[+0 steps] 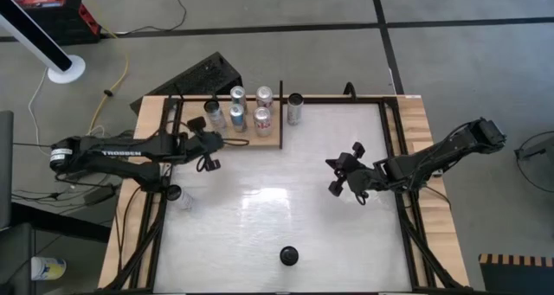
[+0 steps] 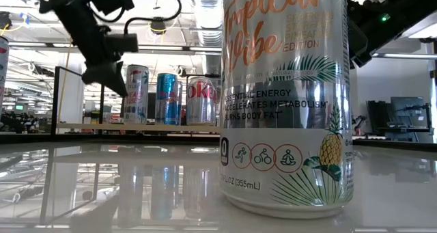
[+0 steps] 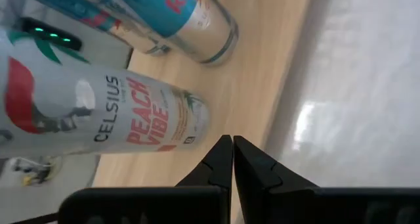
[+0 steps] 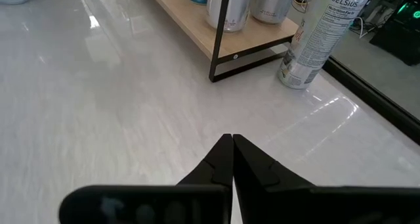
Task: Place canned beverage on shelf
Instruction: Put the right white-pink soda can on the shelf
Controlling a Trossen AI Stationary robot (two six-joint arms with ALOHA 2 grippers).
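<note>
The left gripper (image 1: 210, 145) hovers at the shelf's (image 1: 275, 140) left front edge, fingers pressed together and empty, beside a Peach Vibe can (image 3: 98, 112). The shelf sits at the table's (image 1: 260, 217) far edge, left of centre, carrying five upright cans. Just off its right end a silver can (image 1: 295, 109) stands on the white tabletop, touching nothing. Another can (image 1: 289, 257) stands alone near the table's front edge. The right gripper (image 1: 341, 176) hangs over the right half, fingers closed on nothing.
</note>
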